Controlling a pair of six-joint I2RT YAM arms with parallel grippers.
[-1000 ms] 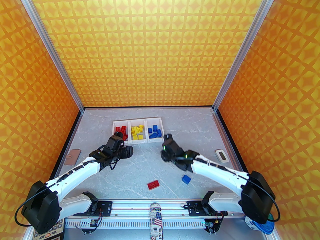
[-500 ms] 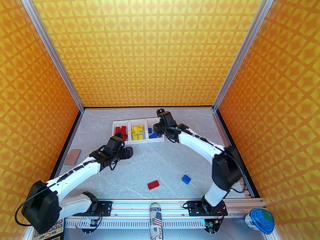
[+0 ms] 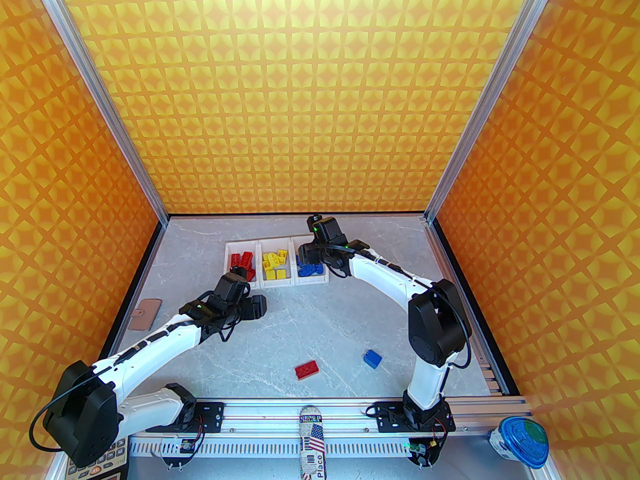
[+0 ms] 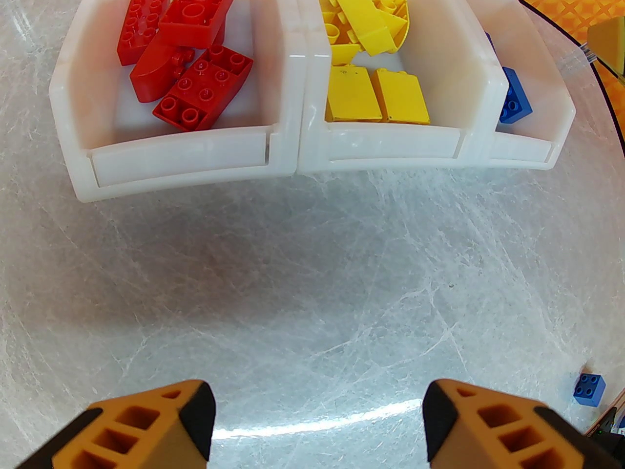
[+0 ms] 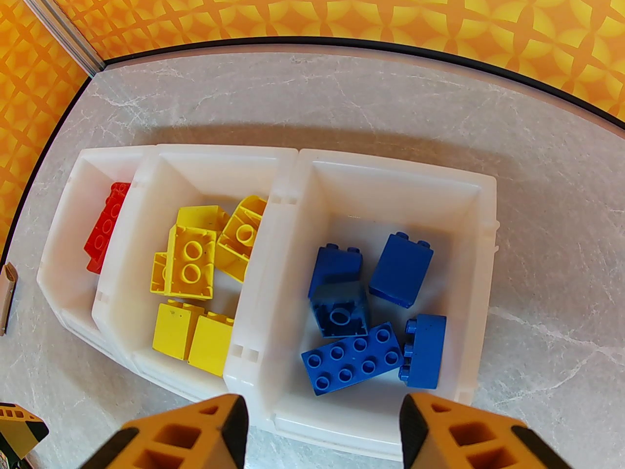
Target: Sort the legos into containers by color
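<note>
Three joined white containers (image 3: 240, 242) stand at the back of the table. The left one (image 4: 180, 157) holds red legos (image 4: 202, 86), the middle one yellow legos (image 5: 190, 259), the right one (image 5: 390, 171) blue legos (image 5: 354, 359). My right gripper (image 5: 322, 433) hangs open over the near edge of the blue bin (image 3: 305, 258), with nothing between its fingers. My left gripper (image 4: 317, 423) is open and empty above bare table, just in front of the red bin (image 3: 239, 270). Near the front edge, a loose red brick (image 3: 306, 369) and a loose blue brick (image 3: 371, 358) lie on the table.
A tan flat tag (image 3: 145, 314) lies by the left wall. Off the table's front right corner stands a blue-lidded cup (image 3: 520, 440). A flag-printed can (image 3: 312, 440) lies on the front rail. The loose blue brick (image 4: 589, 389) sits far right of my left fingers.
My right arm swung from mid-table back to above the blue bin, and its gripper went from shut to open. The left arm has not moved.
</note>
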